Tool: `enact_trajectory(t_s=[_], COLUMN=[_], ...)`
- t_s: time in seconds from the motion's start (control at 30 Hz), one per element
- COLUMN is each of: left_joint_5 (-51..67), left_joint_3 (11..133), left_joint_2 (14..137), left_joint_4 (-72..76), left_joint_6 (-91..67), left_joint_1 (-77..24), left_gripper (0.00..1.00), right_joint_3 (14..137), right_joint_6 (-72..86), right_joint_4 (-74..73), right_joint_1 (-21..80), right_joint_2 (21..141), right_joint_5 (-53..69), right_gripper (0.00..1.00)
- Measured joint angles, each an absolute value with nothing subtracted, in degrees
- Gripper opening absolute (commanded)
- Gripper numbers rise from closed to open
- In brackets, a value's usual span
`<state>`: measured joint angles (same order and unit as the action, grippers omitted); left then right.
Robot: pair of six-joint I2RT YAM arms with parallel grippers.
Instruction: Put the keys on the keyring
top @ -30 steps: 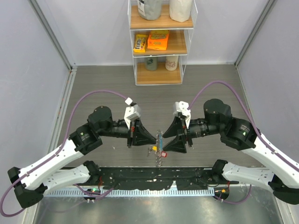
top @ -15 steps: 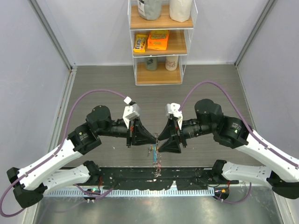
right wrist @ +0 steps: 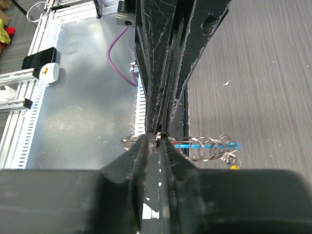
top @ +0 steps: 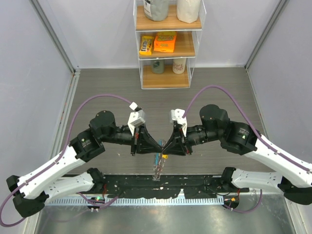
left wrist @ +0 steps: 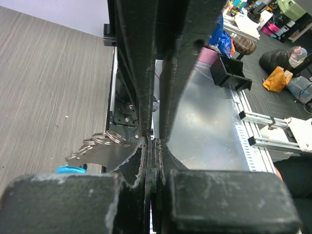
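**Surroundings.** A grey wood-grain counter (top: 97, 92) is closed in by pale side panels (top: 29, 73). At its far edge, centre, stands a white shelf unit (top: 143, 73) carrying snack packets (top: 165, 42) and two cups (top: 158, 66). A black base plate (top: 146, 187) runs along the near edge. The only obstruction to either arm is the other: they meet tip to tip over the near centre of the counter.

**Position.** The jaws of the left gripper (left wrist: 152, 141) are pressed together. The keyring (left wrist: 105, 139) issues from their tips and trails to the left side of the left wrist view. The jaws of the right gripper (right wrist: 158, 138) are drawn close, with a thin slit between them and their tips at the same wire. Whether they clamp it cannot be told. From above, the keyring shows on both the near and far sides of the meeting point.

**Appearance.** The keyring is thin silvery wire in several overlapping loops. A blue tag (left wrist: 69, 169) sits beside them, and a flat silvery key blade (left wrist: 97, 154) lies against them. In the right wrist view a yellow key (right wrist: 235, 166) sits at the loops' outer end.
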<state>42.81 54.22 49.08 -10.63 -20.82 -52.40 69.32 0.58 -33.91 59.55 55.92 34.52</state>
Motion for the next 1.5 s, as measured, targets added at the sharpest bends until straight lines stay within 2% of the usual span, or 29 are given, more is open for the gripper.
enact_trajectory(t_s=[0.27, 0.3, 0.37, 0.4, 0.5, 0.6, 0.9, 1.3, 1.5], left_joint_5=[44.9, 45.2, 45.3, 45.3, 44.4, 42.8, 40.1, 41.4, 43.5], left_joint_3=[54.4, 54.4, 54.5, 54.5, 54.7, 54.8, 50.3, 44.0, 43.3], left_joint_2=[48.9, 48.9, 48.8, 48.8, 47.9, 45.7, 35.3, 34.0, 32.1], left_joint_4=[-10.9, -10.8, -10.4, -9.9, -9.2, -8.6, -1.9, 3.5, 3.9], left_joint_6=[-21.7, -22.1, -22.5, -22.7, -23.7, -23.9, -25.6, -27.1, -27.0], left_joint_1=[-52.6, -52.6, -52.8, -52.9, -52.8, -52.8, -52.8, -52.8, -52.8], left_gripper=[0.0, 0.04, 0.27, 0.33, 0.46, 0.55, 0.59, 0.59, 0.59], right_joint_3=[69.2, 68.8, 67.6, 66.8, 65.2, 63.7, 60.4, 61.5, 57.2], right_joint_6=[-0.2, -0.4, -0.7, -0.8, -1.1, -1.2, 0.4, 5.9, 12.9], right_joint_4=[-33.6, -33.1, -31.6, -30.3, -28.5, -26.7, -17.7, -11.5, -1.8], right_joint_1=[61.8, 62.1, 62.5, 62.6, 63.0, 63.2, 63.3, 63.3, 63.6], right_joint_2=[55.6, 55.2, 54.0, 53.1, 50.8, 47.9, 43.0, 48.6, 48.4], right_joint_5=[32.2, 32.0, 31.9, 31.9, 32.5, 34.0, 46.8, 67.7, 75.0], right_gripper=[0.06, 0.06, 0.06, 0.06, 0.06, 0.06, 0.06, 0.06, 0.06])
